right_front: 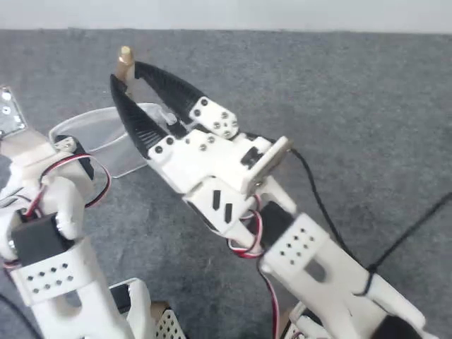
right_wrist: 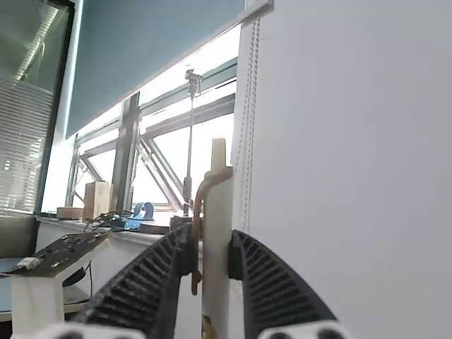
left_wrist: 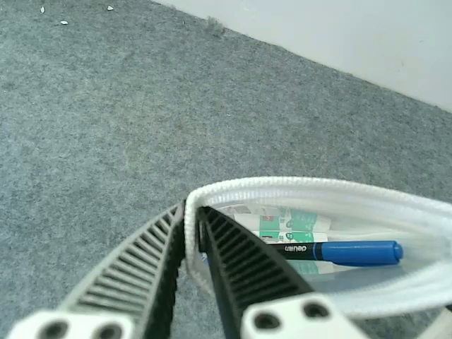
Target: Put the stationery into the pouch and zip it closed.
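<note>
**One More Pen to Go In**

The pouch (left_wrist: 304, 187) lies on the left side of the grey carpet (right_front: 353, 106), and its mouth is open. Inside it I can see a blue pen (left_wrist: 353, 252) and a green and white thing (left_wrist: 286, 222) that I cannot name. The left gripper (left_wrist: 191, 215) is pinched tight on the white zip edge at one end of the mouth. It lifts that edge so the mouth is wide.

The right gripper (right_front: 126, 73) is up in the air, near the far side of the pouch. It is clamped on a cream pen (right_wrist: 215, 205) with a coppery clip. The end of the pen pokes out past the black fingers.

I think this is the filling step. Some stationery is in, one pen is in the air, and the zip is not done yet.

Next, the right gripper would need to tip the pen down and line it up with the long mouth. Then it could slide the pen in beside the blue one and let go. The left gripper should keep hold of the edge, or the soft pouch may flop shut. After that comes the zip, but I cannot see the zip pull, so it has to be found first
</note>
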`<state>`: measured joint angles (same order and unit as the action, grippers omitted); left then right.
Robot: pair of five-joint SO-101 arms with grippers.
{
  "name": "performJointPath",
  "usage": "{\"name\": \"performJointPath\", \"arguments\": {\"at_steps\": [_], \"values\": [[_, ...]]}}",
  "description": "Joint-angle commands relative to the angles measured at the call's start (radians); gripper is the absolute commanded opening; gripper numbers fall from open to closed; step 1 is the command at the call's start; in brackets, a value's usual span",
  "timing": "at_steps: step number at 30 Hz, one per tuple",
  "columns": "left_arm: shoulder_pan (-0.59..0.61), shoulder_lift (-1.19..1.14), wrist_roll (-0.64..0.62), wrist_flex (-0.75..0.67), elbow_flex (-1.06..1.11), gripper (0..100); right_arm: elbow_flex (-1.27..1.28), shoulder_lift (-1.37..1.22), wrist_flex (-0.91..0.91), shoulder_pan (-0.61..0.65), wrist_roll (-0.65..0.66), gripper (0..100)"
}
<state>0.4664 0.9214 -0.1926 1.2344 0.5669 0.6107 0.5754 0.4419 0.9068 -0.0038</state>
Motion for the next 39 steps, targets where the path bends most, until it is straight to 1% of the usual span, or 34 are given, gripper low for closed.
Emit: {"name": "performJointPath", "arguments": {"at_steps": [1, 5, 7, 19, 21, 24, 26, 33, 39], "values": [[0.003, -0.003, 0.005, -0.021, 0.010, 1, 0.017, -0.048, 0.116, 0.008, 0.018, 0.6], [0.003, -0.003, 0.005, -0.023, 0.010, 1, 0.051, -0.131, 0.242, 0.008, 0.018, 0.6], [0.003, -0.003, 0.005, -0.031, 0.010, 1, 0.051, -0.170, 0.269, 0.008, 0.018, 0.6], [0.003, -0.003, 0.005, -0.028, 0.010, 1, 0.034, -0.374, 0.272, 0.007, 0.018, 1.2], [0.003, -0.003, 0.005, -0.026, 0.010, 1, 0.026, -0.383, 0.272, 0.004, 0.018, 4.5], [0.003, -0.003, 0.005, -0.026, 0.010, 1, 0.029, -0.380, 0.268, 0.005, 0.018, 15.5], [0.003, -0.003, 0.005, -0.026, 0.010, 1, 0.025, -0.375, 0.222, 0.007, 0.018, 19.7], [0.003, -0.003, 0.005, -0.026, 0.012, 1, 0.031, -0.285, 0.166, 0.005, 0.015, 17.4], [0.003, -0.003, 0.005, -0.029, 0.021, 1, 0.028, -0.116, -0.054, 0.004, 0.012, 17.5]]}}
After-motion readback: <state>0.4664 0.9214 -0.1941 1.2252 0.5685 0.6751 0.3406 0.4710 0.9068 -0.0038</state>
